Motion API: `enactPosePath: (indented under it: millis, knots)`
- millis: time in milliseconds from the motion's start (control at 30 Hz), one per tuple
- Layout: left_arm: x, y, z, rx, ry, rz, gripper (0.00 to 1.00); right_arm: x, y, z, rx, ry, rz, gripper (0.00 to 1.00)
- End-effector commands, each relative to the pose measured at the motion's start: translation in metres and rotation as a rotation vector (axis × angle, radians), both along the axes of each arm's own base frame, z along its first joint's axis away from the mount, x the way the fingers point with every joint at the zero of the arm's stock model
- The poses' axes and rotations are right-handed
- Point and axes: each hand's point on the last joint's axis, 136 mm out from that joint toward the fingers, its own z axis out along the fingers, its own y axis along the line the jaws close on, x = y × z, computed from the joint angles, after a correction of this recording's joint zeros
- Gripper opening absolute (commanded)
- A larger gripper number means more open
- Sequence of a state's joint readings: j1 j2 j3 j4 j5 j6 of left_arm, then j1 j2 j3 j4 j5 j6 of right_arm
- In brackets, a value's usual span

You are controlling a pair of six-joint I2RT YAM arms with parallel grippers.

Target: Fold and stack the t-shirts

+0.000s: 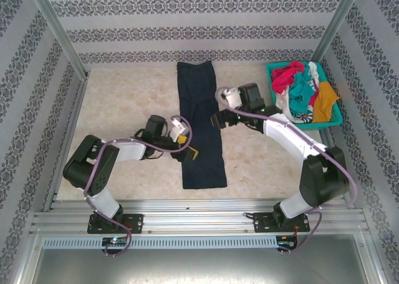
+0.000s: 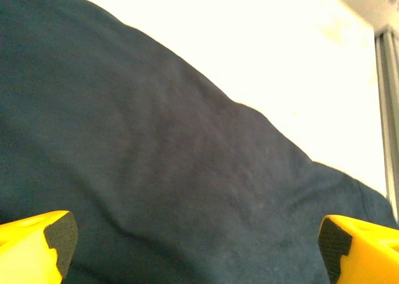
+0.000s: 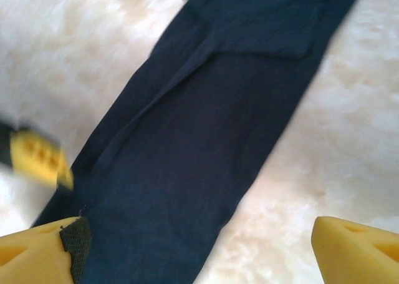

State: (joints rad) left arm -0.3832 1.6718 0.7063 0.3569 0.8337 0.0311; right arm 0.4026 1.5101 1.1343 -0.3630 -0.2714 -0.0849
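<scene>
The left gripper [image 1: 189, 145], jaws spread wide, hangs over the left edge of the navy t-shirt [image 1: 199, 97], which lies folded into a long strip mid-table. The right gripper [image 1: 218, 118], jaws also spread and holding nothing, is at the strip's right edge. At far right, a teal basket [image 1: 272, 68] holds the crumpled red-pink t-shirt [image 1: 285, 76], teal t-shirt [image 1: 304, 87], white t-shirt [image 1: 313, 72] and mustard-orange t-shirt [image 1: 325, 103].

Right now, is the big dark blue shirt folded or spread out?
Partly folded: the navy shirt lies as one long narrow strip on the table, sides turned in.
</scene>
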Motion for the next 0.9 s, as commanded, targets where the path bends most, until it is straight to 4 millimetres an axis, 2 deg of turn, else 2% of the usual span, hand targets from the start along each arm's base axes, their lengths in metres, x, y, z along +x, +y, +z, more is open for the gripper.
enactPosePath:
  millis: [0, 100, 167, 267, 400, 500, 667, 867]
  knots:
    - [0.023, 0.017, 0.048, -0.151, -0.053, 0.125, 1.0, -0.055, 0.014, -0.019, -0.157, -0.026, 0.272, 0.92]
    - [0.039, 0.045, 0.058, -0.164, -0.056, 0.283, 1.0, -0.104, 0.036, -0.037, -0.272, -0.067, 0.512, 0.91]
    - [0.043, 0.056, 0.064, -0.172, -0.056, 0.344, 1.0, -0.13, 0.046, -0.047, -0.33, -0.06, 0.634, 0.9]
    - [0.043, 0.067, 0.068, -0.164, -0.061, 0.379, 1.0, -0.158, 0.057, -0.061, -0.401, -0.042, 0.758, 0.85]
    - [0.037, 0.072, 0.071, -0.165, -0.058, 0.367, 1.0, -0.184, 0.066, -0.082, -0.47, 0.007, 0.868, 0.79]
    - [0.032, 0.073, 0.072, -0.149, -0.062, 0.36, 1.0, -0.198, 0.068, -0.096, -0.484, 0.044, 0.927, 0.76]
    - [0.025, 0.077, 0.072, -0.116, -0.076, 0.351, 1.0, -0.216, 0.081, -0.108, -0.496, 0.064, 1.007, 0.72]
    - [0.023, 0.081, 0.068, -0.087, -0.074, 0.36, 1.0, -0.218, 0.079, -0.137, -0.594, 0.106, 1.045, 0.71]
